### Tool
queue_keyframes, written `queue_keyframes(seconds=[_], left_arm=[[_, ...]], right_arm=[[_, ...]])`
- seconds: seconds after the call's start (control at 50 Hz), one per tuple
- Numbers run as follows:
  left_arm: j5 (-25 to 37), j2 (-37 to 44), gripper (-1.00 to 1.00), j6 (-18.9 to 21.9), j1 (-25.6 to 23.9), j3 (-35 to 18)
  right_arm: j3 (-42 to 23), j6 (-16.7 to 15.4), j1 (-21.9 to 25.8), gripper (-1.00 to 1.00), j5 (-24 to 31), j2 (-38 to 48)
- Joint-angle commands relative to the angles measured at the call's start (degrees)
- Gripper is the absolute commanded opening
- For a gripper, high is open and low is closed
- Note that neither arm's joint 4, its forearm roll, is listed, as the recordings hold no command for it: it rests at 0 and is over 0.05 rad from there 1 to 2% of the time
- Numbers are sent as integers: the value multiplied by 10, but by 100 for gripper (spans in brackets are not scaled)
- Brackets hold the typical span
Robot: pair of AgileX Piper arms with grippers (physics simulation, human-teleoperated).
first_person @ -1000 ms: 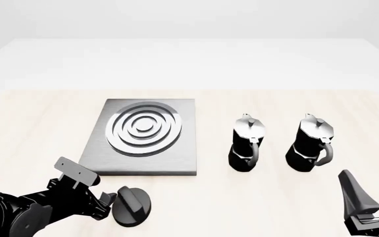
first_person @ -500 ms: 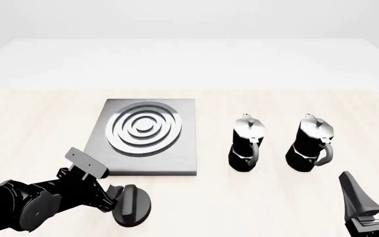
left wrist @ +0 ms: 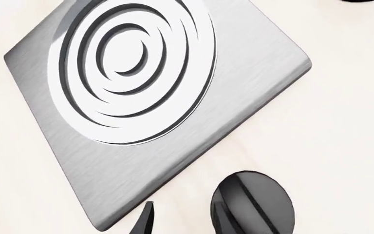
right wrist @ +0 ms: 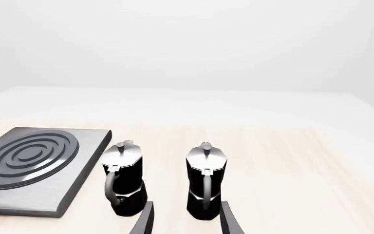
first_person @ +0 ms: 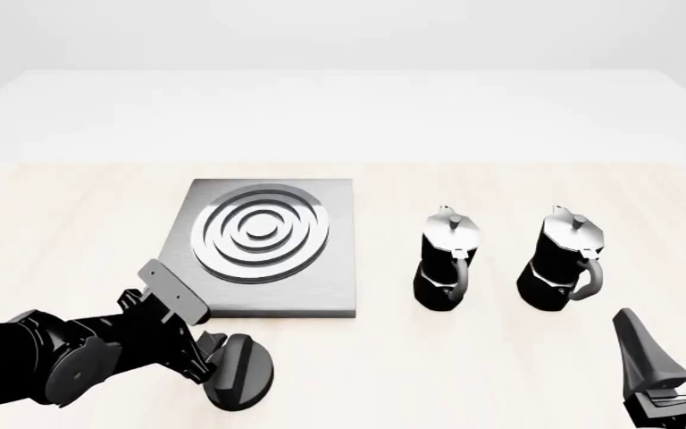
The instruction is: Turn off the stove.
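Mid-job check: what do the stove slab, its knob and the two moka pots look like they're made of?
Stove slab: apparently brushed grey metal, with fine streaks on its face; the burner rings look like brighter polished metal. Knob: glossy black, possibly plastic, with soft highlights on its raised bar. Moka pots: shiny silver tops that look metallic, over glossy black bases; the base material is unclear in a render.

Stove slab (first_person: 265, 255) just behind knob (first_person: 239, 373), moka pots (first_person: 448, 259) well right, bare table (first_person: 439, 366) between.
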Motion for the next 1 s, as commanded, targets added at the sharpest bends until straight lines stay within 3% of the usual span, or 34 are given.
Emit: queue_keyframes(seconds=[0.02, 0.7, 1.0], left_arm=[[11, 6, 100, -8, -8, -37], [32, -84, 100, 5, 83, 21], [124, -235, 100, -43, 85, 29]], right_arm=[[0, 0, -1, 100, 1, -1], [0, -2, 7, 100, 6, -8], [0, -4, 8, 100, 6, -8]])
